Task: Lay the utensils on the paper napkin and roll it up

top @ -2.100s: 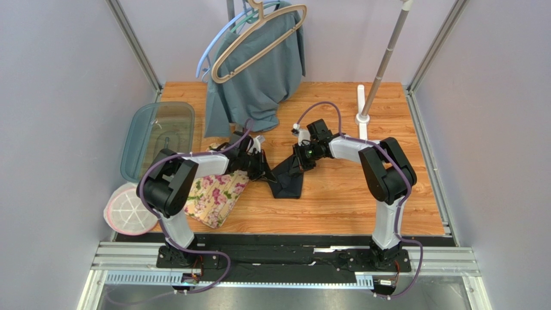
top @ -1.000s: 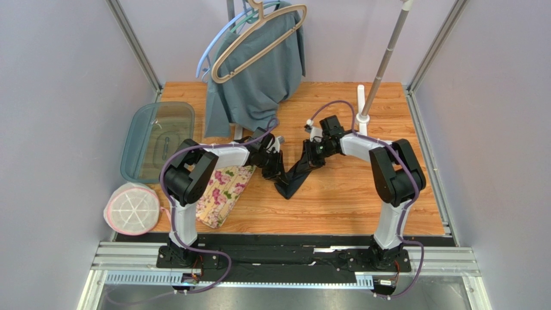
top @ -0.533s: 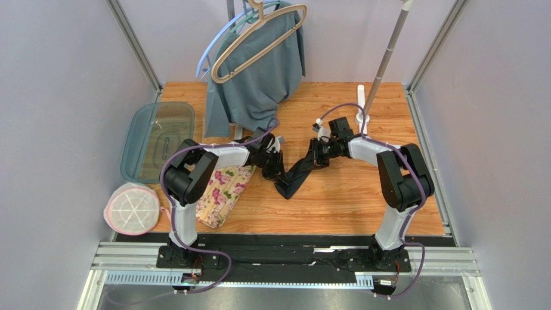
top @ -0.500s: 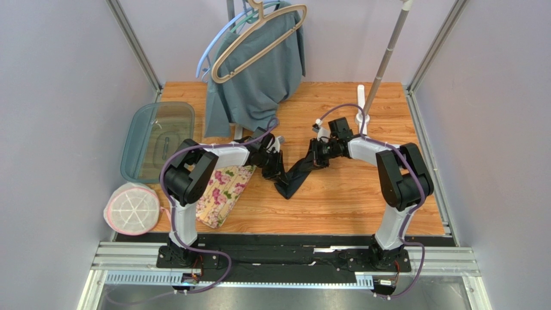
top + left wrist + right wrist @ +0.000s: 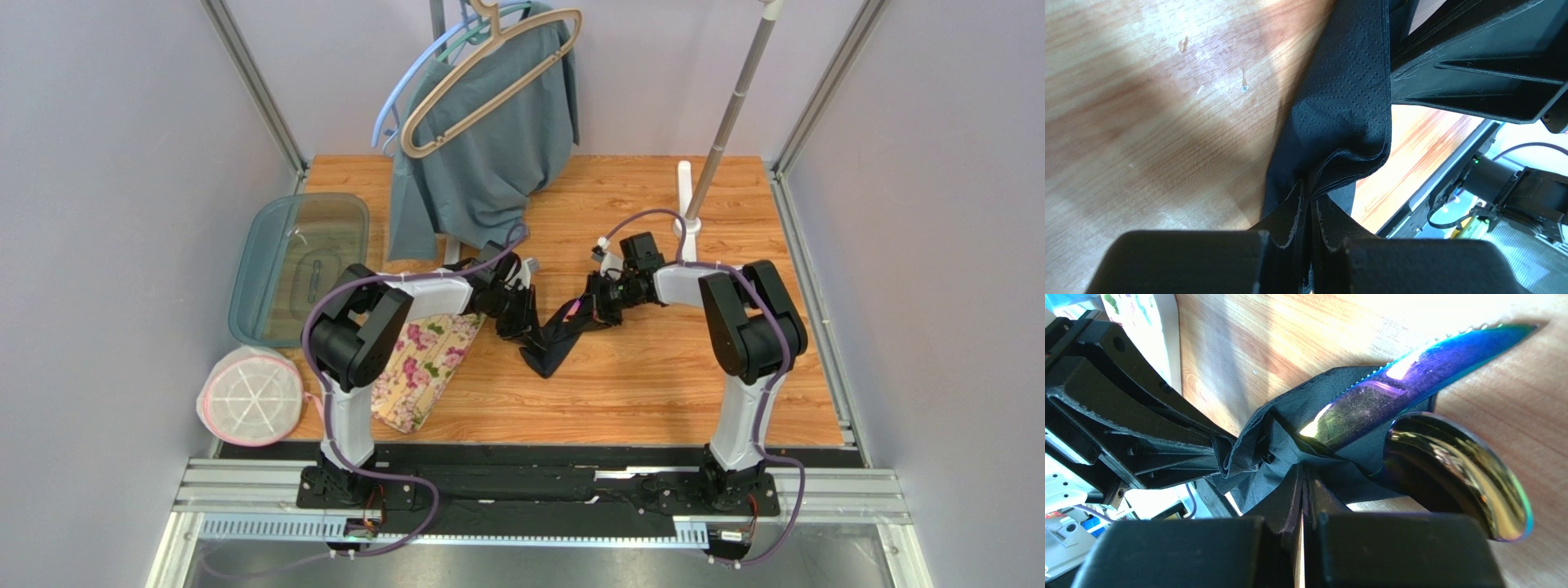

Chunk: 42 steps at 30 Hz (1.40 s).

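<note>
You look about midway: the utensils (image 5: pixel 1389 398), a knife (image 5: pixel 1438 355) and a spoon (image 5: pixel 1462 478), already lie in the napkin (image 5: pixel 550 347), but it is crumpled round them, not rolled, so I judge a tidy roll is what remains. The napkin sits mid-tabletop (image 5: pixel 638 380), just right of the mat (image 5: pixel 423 361), black, finely embossed and bunched into loose folds, with the iridescent blade and bowl poking out bare over the wood. Your left pincer (image 5: pixel 1310 211) is closed on one fold and your right pincer (image 5: pixel 1303 478) on another, near each other with the paper between them.
</note>
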Motion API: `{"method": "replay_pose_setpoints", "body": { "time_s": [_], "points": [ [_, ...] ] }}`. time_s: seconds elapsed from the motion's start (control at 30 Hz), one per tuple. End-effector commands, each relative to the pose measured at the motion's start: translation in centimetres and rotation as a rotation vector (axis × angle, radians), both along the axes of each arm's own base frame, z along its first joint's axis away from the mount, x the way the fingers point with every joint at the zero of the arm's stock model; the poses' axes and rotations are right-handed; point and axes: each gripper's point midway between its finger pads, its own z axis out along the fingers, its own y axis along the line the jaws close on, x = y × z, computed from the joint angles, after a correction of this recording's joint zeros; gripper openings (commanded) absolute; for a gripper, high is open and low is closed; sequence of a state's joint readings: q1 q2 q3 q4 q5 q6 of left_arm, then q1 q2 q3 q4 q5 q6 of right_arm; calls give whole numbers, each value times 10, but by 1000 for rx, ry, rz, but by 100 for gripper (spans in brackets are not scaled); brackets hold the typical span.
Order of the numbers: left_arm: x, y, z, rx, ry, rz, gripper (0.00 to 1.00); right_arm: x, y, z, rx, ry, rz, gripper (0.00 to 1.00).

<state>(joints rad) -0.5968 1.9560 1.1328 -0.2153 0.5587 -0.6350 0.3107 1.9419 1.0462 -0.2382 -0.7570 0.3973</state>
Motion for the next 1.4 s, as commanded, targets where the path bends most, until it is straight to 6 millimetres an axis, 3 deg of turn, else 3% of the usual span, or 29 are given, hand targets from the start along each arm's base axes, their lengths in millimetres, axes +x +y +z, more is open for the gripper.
{"method": "replay_pose_setpoints", "body": {
  "time_s": [0.0, 0.13, 0.27, 0.67, 0.93, 1.07, 1.37],
  "points": [
    [0, -6, 30, -6, -71, -17, 9, -3, -14, -38, -119, 23, -24, 0],
    [-6, -22, 58, -66, -104, -45, 9, -4, -15, -44, -141, 36, -28, 0],
    [-13, -34, 62, -89, -95, -65, 10, -7, -17, -49, -162, 42, -26, 0],
    [-30, -61, 30, -143, -29, -113, 9, -7, -17, -52, -171, 50, -30, 0],
    [-42, -43, -13, -81, 7, -128, 11, -6, -16, -49, -165, 41, -19, 0],
    [-41, -34, -23, -82, 34, -113, 19, -3, -15, -34, -148, 16, 28, 0],
    [-36, -32, -22, -133, 54, -89, 27, 30, -30, 46, -121, -142, 71, 7]
  ]
}}
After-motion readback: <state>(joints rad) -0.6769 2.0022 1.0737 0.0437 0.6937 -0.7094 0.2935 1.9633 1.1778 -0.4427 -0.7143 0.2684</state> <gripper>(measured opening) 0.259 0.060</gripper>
